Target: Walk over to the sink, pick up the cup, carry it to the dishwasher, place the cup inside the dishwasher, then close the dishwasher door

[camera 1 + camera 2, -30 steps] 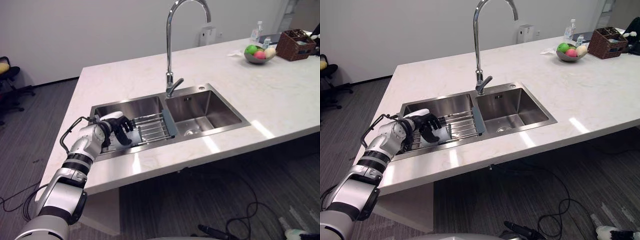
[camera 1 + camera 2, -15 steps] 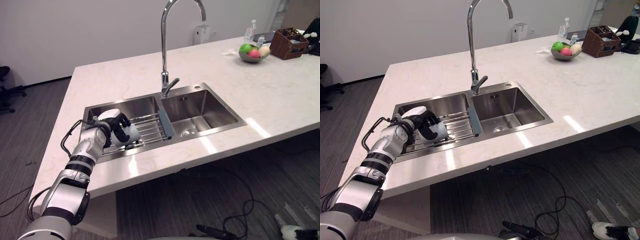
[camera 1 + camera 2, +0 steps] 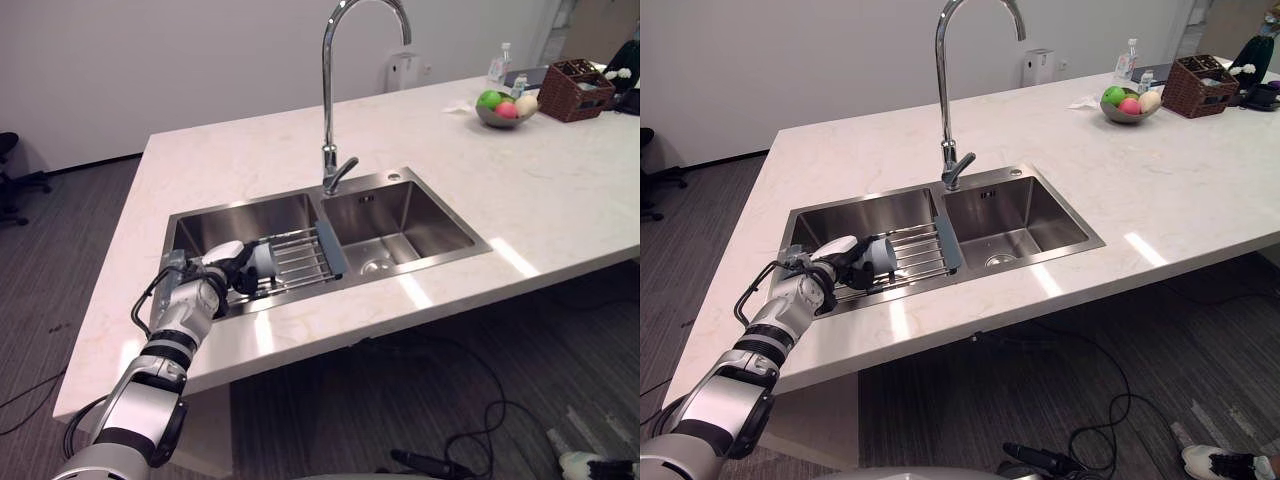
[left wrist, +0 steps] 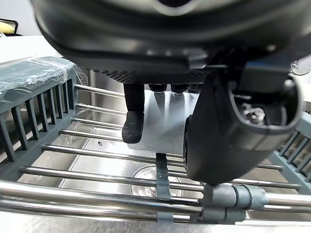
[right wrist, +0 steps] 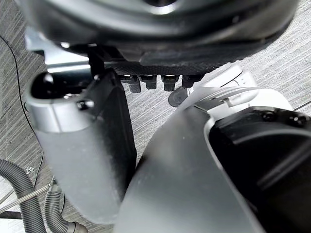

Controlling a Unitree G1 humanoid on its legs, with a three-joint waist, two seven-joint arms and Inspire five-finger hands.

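Note:
A pale grey cup (image 3: 263, 262) lies on its side on the wire rack (image 3: 303, 255) over the left basin of the steel sink (image 3: 440, 262). My left hand (image 3: 222, 272) reaches in from the counter's front edge and is open around the cup. In the left wrist view the cup's pale wall (image 4: 165, 121) sits between a curled finger (image 4: 133, 124) and the thumb (image 4: 228, 131), just above the rack's bars (image 4: 97, 167). My right hand (image 5: 82, 145) hangs over the grey floor with its fingers relaxed and nothing in it.
A tall chrome faucet (image 3: 328, 100) rises behind the divider between the two basins. On the far right of the pale stone counter (image 3: 250, 160) stand a fruit bowl (image 3: 503, 108), a wicker basket (image 3: 575, 90) and a bottle (image 3: 497, 68). An office chair (image 3: 10, 180) stands at the left.
The camera has shifted slightly. My left hand has spread its fingers wider and turned, with the cup still between them and now pointing toward the rack.

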